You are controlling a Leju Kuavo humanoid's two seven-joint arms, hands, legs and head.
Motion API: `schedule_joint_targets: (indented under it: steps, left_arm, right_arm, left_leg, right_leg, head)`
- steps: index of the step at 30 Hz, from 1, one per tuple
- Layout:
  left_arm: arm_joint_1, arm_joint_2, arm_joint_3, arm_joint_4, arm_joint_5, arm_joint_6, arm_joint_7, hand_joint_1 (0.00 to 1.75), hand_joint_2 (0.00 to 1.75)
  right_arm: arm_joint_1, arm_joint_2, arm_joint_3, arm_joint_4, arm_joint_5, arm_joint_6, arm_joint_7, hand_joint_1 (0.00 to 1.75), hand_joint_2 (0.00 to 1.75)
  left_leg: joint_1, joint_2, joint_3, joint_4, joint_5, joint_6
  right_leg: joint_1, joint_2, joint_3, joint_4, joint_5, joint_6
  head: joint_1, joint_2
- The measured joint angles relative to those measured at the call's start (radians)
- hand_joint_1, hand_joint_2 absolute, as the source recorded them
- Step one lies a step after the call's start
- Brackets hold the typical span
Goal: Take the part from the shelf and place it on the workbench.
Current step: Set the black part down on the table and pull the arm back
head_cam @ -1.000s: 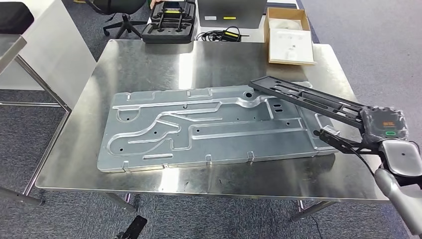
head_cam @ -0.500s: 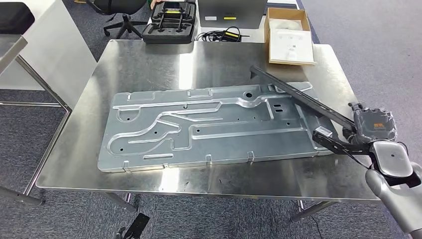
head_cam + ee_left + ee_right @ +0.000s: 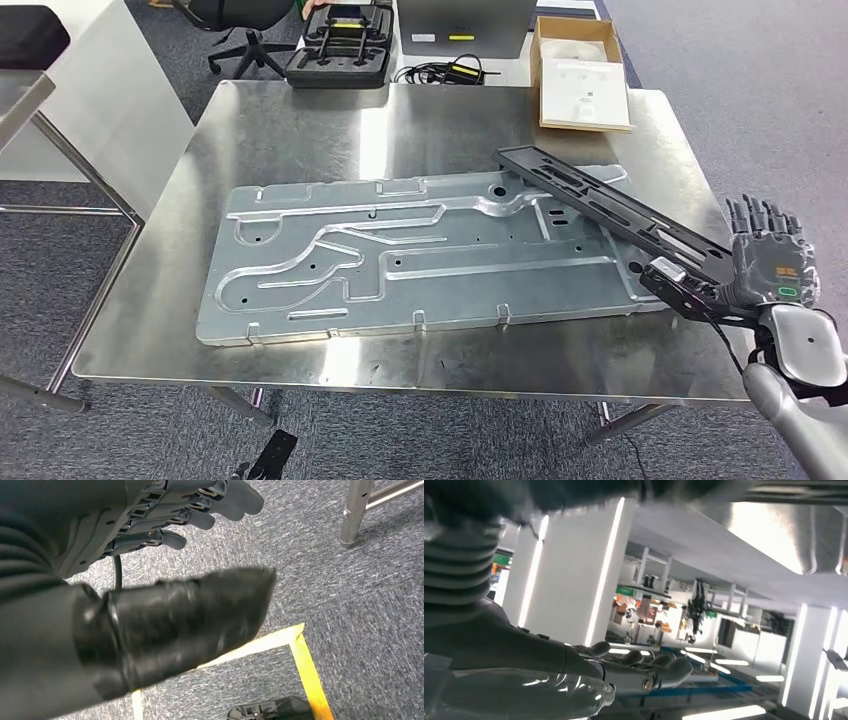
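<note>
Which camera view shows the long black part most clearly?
The head view: the long black part lies whole across the stamped metal panel, its near end by the right hand. The right wrist view shows perhaps a blurred dark edge; the left wrist view shows carpet.

Grey carpet (image 3: 720,80) covered the floor, with yellow tape (image 3: 310,675) on it and an office chair (image 3: 240,25) behind

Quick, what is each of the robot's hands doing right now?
Left hand: open, holding nothing, hanging above the floor.
Right hand: open, fingers spread beside the long black part.
</note>
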State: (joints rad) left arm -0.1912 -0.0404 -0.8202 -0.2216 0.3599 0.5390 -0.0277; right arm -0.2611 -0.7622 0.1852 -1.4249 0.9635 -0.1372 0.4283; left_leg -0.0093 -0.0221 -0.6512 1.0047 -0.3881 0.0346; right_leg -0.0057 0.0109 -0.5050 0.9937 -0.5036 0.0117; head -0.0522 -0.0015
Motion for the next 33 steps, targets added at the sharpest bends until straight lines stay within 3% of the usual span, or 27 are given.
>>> schedule_joint_targets:
  steps: [5,8,10,13,14,18,19,20,22,23,25,27,29,30,31,33]
  left_arm:
    - [0.001,-0.001,0.003,0.000,0.011,-0.009,-0.004,0.00,0.00]
    - [0.006,-0.001,0.013,0.000,0.027,-0.019,-0.019,0.00,0.00]
    - [0.011,-0.001,0.017,0.000,0.036,-0.026,-0.029,0.00,0.00]
    - [0.015,-0.001,0.023,0.000,0.041,-0.035,-0.036,0.00,0.00]
    - [0.015,0.000,0.024,0.000,0.042,-0.036,-0.037,0.00,0.00]
    - [0.016,0.000,0.025,0.000,0.043,-0.037,-0.038,0.00,0.00]
    - [0.017,0.000,0.026,0.000,0.045,-0.038,-0.039,0.00,0.00]
    - [0.019,0.002,0.028,0.000,0.047,-0.039,-0.039,0.00,0.00]
    - [0.024,0.008,0.032,0.000,0.050,-0.042,-0.040,0.00,0.00]
    - [0.026,0.011,0.034,0.000,0.050,-0.042,-0.040,0.00,0.00]
    - [0.030,0.011,0.037,0.000,0.052,-0.042,-0.042,0.00,0.00]
    - [0.033,0.011,0.040,0.000,0.053,-0.042,-0.045,0.00,0.00]
    - [0.033,0.011,0.041,0.000,0.053,-0.042,-0.047,0.00,0.00]
    - [0.033,0.011,0.042,0.000,0.053,-0.042,-0.048,0.00,0.00]
    - [0.034,0.011,0.042,0.000,0.054,-0.042,-0.048,0.00,0.00]
    - [0.033,0.012,0.043,0.000,0.055,-0.042,-0.048,0.00,0.00]
  right_arm:
    - [0.038,0.007,-0.048,-0.052,-0.043,-0.054,-0.001,0.00,0.00]
    - [0.084,0.028,-0.110,-0.119,-0.149,-0.145,-0.033,0.00,0.00]
    - [0.111,0.045,-0.150,-0.176,-0.237,-0.207,-0.072,0.00,0.00]
    - [0.141,0.077,-0.187,-0.250,-0.325,-0.250,-0.117,0.00,0.00]
    - [0.147,0.084,-0.192,-0.263,-0.337,-0.254,-0.123,0.00,0.00]
    - [0.155,0.091,-0.197,-0.276,-0.346,-0.257,-0.128,0.00,0.00]
    - [0.163,0.104,-0.206,-0.304,-0.361,-0.265,-0.137,0.00,0.00]
    - [0.178,0.129,-0.219,-0.357,-0.382,-0.278,-0.150,0.00,0.00]
    - [0.206,0.184,-0.242,-0.473,-0.425,-0.309,-0.179,0.00,0.00]
    - [0.217,0.205,-0.245,-0.515,-0.437,-0.319,-0.189,0.00,0.00]
    - [0.226,0.229,-0.245,-0.560,-0.447,-0.331,-0.205,0.00,0.00]
    - [0.238,0.249,-0.245,-0.600,-0.451,-0.341,-0.218,0.00,0.00]
    - [0.252,0.268,-0.244,-0.629,-0.450,-0.345,-0.224,0.00,0.00]
    - [0.257,0.277,-0.244,-0.640,-0.450,-0.346,-0.225,0.00,0.00]
    - [0.261,0.286,-0.244,-0.650,-0.450,-0.346,-0.226,0.00,0.00]
    - [0.266,0.299,-0.244,-0.667,-0.450,-0.347,-0.228,0.00,0.00]
  left_leg:
    - [-0.002,0.000,0.000,0.002,-0.002,0.002]
    - [-0.002,0.000,0.013,-0.018,0.006,0.020]
    - [0.006,0.004,0.031,-0.049,0.020,0.027]
    - [0.009,0.008,0.036,-0.059,0.026,0.028]
    - [0.009,0.008,0.036,-0.059,0.026,0.028]
    - [0.009,0.008,0.035,-0.059,0.026,0.027]
    - [0.012,0.008,0.030,-0.053,0.027,0.023]
    - [0.017,0.005,0.017,-0.036,0.025,0.007]
    - [0.027,-0.001,-0.012,0.004,0.025,-0.027]
    - [0.030,-0.005,-0.024,0.018,0.027,-0.042]
    - [0.035,0.000,-0.042,0.040,0.005,-0.049]
    - [0.038,0.010,-0.073,0.125,-0.079,-0.048]
    - [0.032,0.013,-0.105,0.254,-0.169,-0.039]
    - [0.026,0.013,-0.109,0.302,-0.189,-0.031]
    - [0.017,0.013,-0.099,0.321,-0.188,-0.021]
    - [-0.006,0.013,-0.027,0.257,-0.153,0.006]
  right_leg:
    - [-0.002,0.000,0.001,-0.002,0.000,0.001]
    - [-0.005,0.000,0.010,-0.012,0.000,0.009]
    - [-0.004,-0.001,-0.002,0.029,-0.036,0.013]
    - [-0.013,-0.002,-0.071,0.182,-0.121,0.023]
    - [-0.016,-0.002,-0.084,0.211,-0.133,0.025]
    - [-0.019,-0.002,-0.094,0.230,-0.137,0.028]
    - [-0.028,-0.003,-0.085,0.209,-0.114,0.037]
    - [-0.037,0.000,-0.069,0.170,-0.080,0.045]
    - [-0.052,0.007,-0.036,0.083,-0.018,0.048]
    - [-0.050,0.010,-0.036,0.068,-0.008,0.038]
    - [-0.045,0.007,-0.055,0.075,0.000,0.013]
    - [-0.036,0.005,-0.075,0.075,0.018,-0.007]
    - [-0.023,0.002,-0.099,0.074,0.036,-0.019]
    - [-0.015,0.001,-0.112,0.074,0.046,-0.023]
    - [-0.008,0.000,-0.126,0.074,0.055,-0.027]
    - [0.001,0.000,-0.152,0.074,0.075,-0.031]
  head:
    - [0.000,0.000]
    - [-0.001,0.000]
    - [0.001,0.000]
    - [0.005,0.000]
    - [0.006,0.000]
    - [0.005,0.000]
    - [0.005,0.000]
    - [0.006,0.000]
    - [0.005,0.000]
    - [0.005,0.000]
    - [0.002,0.000]
    - [0.000,0.000]
    - [-0.001,0.000]
    - [-0.001,0.000]
    - [0.000,0.000]
    - [0.000,0.000]
